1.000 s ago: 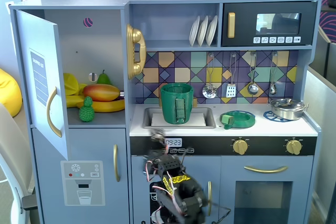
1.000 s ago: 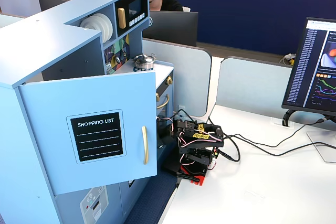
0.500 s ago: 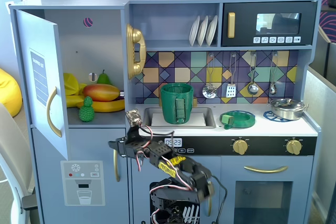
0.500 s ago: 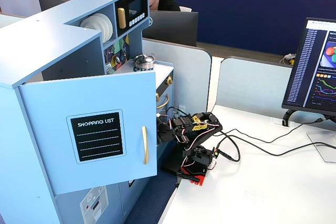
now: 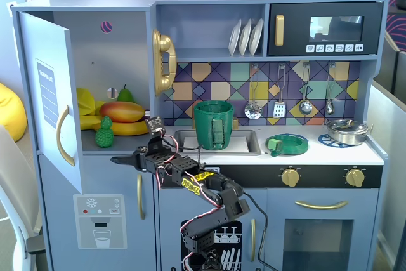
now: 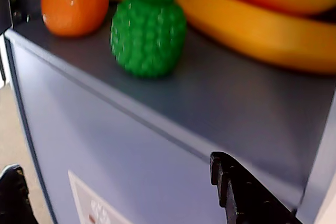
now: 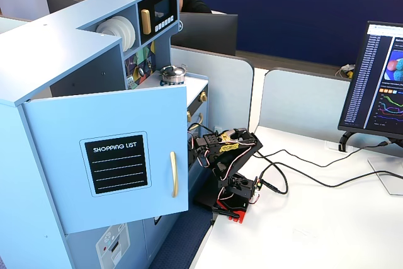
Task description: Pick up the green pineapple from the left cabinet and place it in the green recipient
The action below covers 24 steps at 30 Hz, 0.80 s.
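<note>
The green pineapple [image 5: 103,132] stands upright at the front of the shelf in the open left cabinet [image 5: 114,49]. In the wrist view the pineapple [image 6: 148,30] is up ahead, near the shelf's front edge. My gripper [image 5: 120,158] is open and empty. It points left, just below the shelf and a little right of the pineapple, in front of the lower cupboard. In the wrist view my gripper [image 6: 115,163] shows both fingers far apart with nothing between them. The green recipient [image 5: 214,124] stands in the sink to the right. In the other fixed view the gripper is hidden behind the cabinet door.
A mango [image 5: 122,111], bananas [image 5: 130,129] and a pear [image 5: 125,95] lie behind the pineapple; an orange [image 6: 73,2] sits to its left. The cabinet door [image 5: 54,103] hangs open at the left. A flat green dish [image 5: 287,143] lies on the counter.
</note>
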Each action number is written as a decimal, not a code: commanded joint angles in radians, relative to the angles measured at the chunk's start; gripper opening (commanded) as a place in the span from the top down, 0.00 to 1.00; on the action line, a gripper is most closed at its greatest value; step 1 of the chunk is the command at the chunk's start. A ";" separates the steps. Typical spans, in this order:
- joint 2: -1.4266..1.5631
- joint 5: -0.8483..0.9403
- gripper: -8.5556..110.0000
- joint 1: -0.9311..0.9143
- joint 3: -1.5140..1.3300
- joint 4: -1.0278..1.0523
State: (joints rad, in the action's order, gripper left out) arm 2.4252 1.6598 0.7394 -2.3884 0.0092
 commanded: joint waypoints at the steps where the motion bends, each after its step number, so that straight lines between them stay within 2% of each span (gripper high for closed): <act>1: -0.067 0.005 0.57 -0.005 0.095 -0.118; 24: -0.454 -0.034 0.57 -0.018 0.391 -0.247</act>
State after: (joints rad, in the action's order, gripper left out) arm 1.9896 1.6383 0.7363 -2.0877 -0.1902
